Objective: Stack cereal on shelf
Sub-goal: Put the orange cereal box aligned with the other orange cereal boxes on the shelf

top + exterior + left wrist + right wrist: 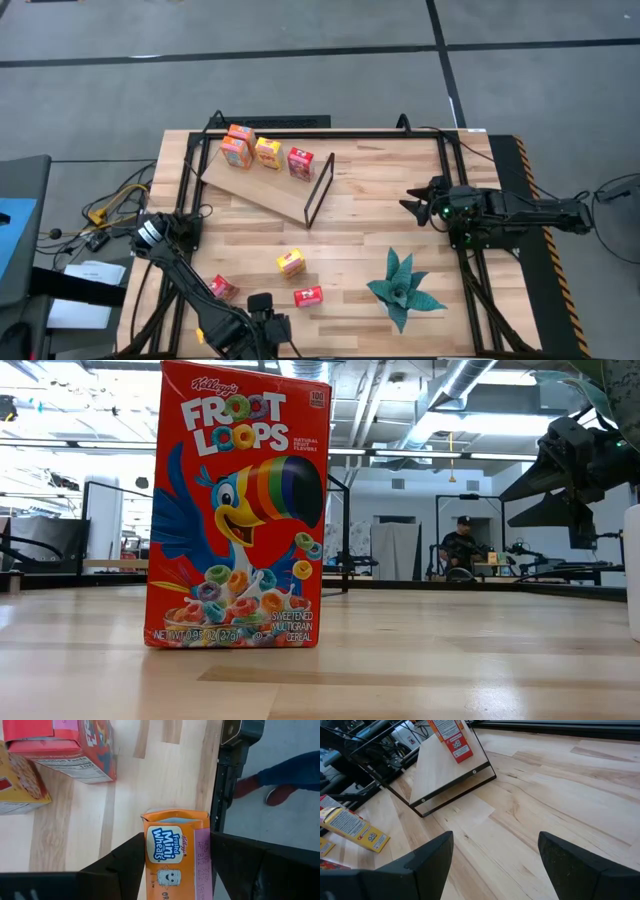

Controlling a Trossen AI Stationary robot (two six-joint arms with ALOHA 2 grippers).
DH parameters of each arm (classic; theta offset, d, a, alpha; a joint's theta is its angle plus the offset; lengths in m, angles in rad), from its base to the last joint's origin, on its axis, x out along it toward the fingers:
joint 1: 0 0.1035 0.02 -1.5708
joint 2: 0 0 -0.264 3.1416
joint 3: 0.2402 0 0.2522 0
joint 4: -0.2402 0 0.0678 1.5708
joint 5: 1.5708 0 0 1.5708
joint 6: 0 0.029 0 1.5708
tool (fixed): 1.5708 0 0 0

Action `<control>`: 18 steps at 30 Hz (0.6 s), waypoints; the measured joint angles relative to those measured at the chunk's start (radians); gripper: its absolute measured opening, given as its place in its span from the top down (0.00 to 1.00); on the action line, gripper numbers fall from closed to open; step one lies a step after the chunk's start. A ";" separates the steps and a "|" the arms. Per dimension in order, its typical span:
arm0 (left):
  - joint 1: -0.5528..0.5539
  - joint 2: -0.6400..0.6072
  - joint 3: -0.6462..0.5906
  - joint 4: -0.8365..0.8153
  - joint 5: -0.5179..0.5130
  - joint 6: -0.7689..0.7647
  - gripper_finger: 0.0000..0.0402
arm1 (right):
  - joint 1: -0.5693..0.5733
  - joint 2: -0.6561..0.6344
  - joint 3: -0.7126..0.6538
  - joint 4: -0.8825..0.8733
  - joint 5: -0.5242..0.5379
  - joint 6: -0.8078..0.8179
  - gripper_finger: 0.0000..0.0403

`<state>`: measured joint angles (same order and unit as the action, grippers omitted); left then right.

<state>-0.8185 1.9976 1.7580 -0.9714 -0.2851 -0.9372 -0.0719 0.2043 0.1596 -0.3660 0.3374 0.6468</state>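
The shelf (255,182) is a light wooden board lying aslant at the table's far left, with a black frame (318,190) at its right end. Two orange (237,148), a yellow (268,152) and a red cereal box (300,163) stand on it. Four more boxes sit loose on the table: two yellow (291,262) and two red (308,296). My left gripper (262,308) is at the near edge, shut on an orange Mini Wheats box (175,855). My right gripper (412,200) hangs open above the table's right side, facing the shelf (445,775). My left gripper pinches the orange Mini Wheats box between its two fingers, one finger (127,862) on each long side. The fingers lie along the box, and its flap end (175,815) sticks out past the fingertips. Whether the box rests on the table does not show.
A green artificial plant (402,288) stands near the table's near right. A black rail (225,785) runs along the table edge beside the held box, and beyond it a person's shoes (280,795) are on the floor. A Froot Loops box (235,510) fills the low view.
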 joint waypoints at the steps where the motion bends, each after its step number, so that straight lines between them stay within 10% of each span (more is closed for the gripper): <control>1: 0.000 0.000 0.000 0.000 0.001 0.001 0.50 | 0.000 0.000 0.000 0.000 0.000 0.000 0.21; 18: 0.044 -0.019 0.001 -0.024 0.126 0.062 0.63 | 0.000 0.000 0.000 0.000 0.000 0.000 0.21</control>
<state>-0.7742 1.9791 1.7592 -0.9958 -0.1588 -0.8757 -0.0719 0.2043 0.1596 -0.3664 0.3378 0.6464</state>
